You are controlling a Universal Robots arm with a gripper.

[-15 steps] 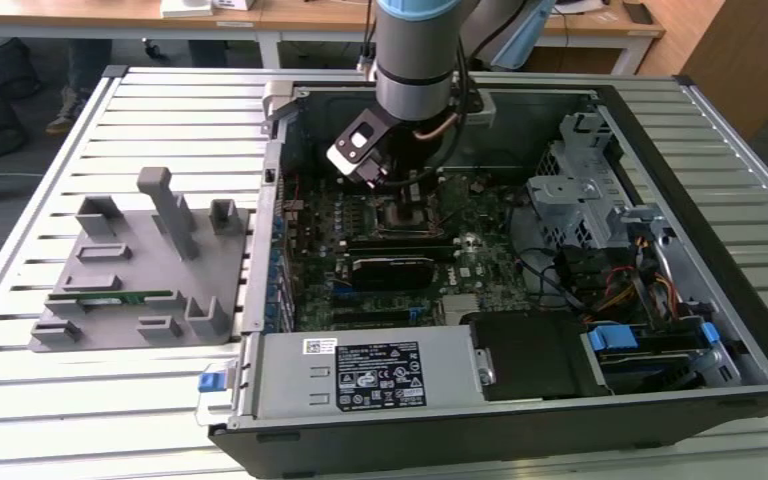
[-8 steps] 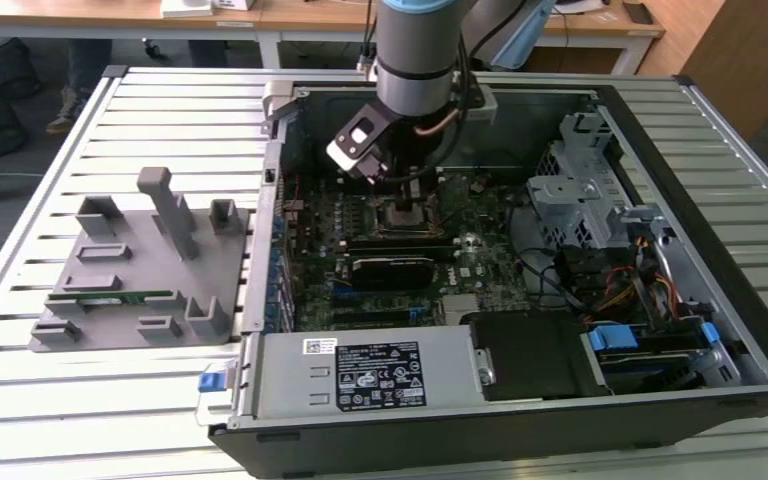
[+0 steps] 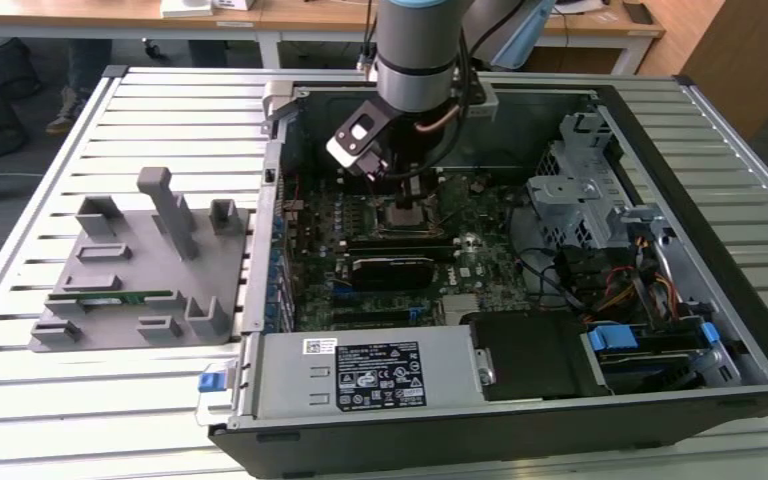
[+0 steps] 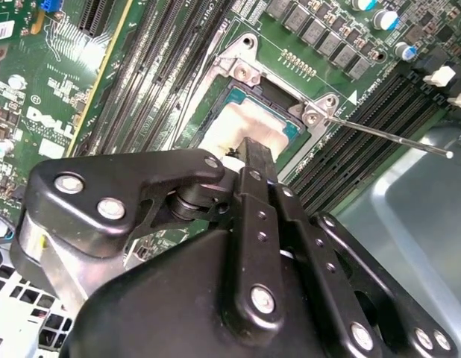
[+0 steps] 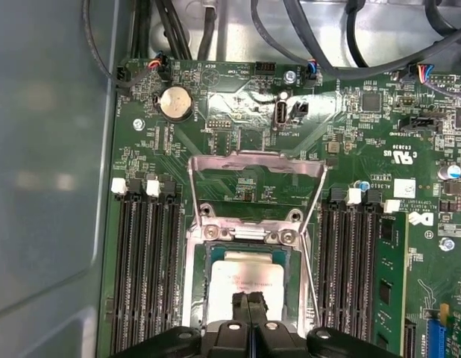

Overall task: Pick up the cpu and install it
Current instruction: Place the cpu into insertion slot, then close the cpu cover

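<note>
1. The gripper [image 5: 249, 300] hangs low inside the computer case [image 3: 491, 440], directly above the motherboard socket [image 5: 192, 291].
2. The cpu [image 5: 245, 270] lies flat in that socket, silvery top up.
3. The fingers [image 4: 257, 160] are clenched together, gripping nothing, with their tips at the cpu's top. I cannot tell whether they touch it.
4. The load plate [image 5: 253, 165] stands open just beside the socket.

Grey tubular arm [image 3: 418, 60], blue joint ring [image 3: 424, 4]; black linkage claw [image 4: 253, 153], silver screws [image 4: 262, 298]; copper-brown cable loop [image 3: 440, 118].

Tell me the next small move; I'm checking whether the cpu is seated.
Probably raise the gripper straight up: the cpu looks flat inside the socket, and the fingers are shut over its top, not gripping its edges.
</note>
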